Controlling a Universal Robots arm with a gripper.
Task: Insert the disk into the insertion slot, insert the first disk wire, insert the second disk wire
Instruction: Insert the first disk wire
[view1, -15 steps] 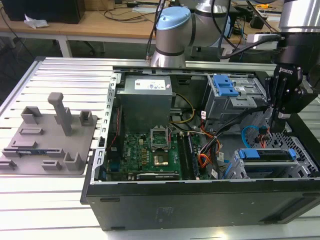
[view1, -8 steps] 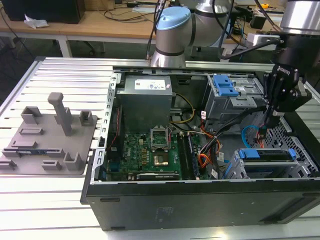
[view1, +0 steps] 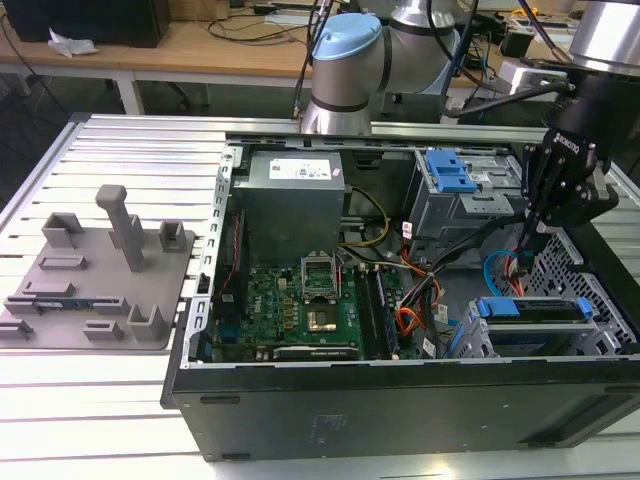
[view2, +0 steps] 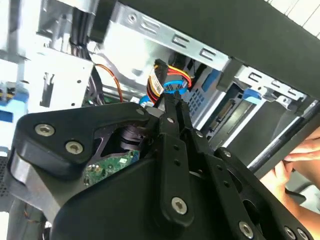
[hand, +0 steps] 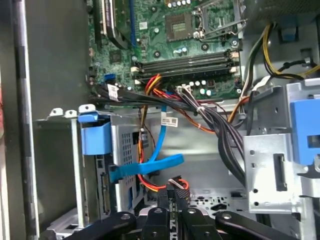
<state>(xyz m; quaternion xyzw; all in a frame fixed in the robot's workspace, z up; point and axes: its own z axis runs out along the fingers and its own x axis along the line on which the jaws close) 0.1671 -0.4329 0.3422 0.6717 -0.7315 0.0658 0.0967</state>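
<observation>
We take the second disk wire (hand: 156, 150), the flat light-blue cable looping over the grey case floor, as our marker. Just beside its loop we see the gripper (hand: 173, 196), its fingers drawn close together on the small dark plug of the first disk wire (hand: 151, 186). That wire's orange-red strands run close by the blue cable. One end of the cable lies near the disk (hand: 95, 139), whose blue caddy edge shows. Beyond the cable from the gripper, a black cable bundle (hand: 165, 100) crosses before the green motherboard (hand: 165, 45).
</observation>
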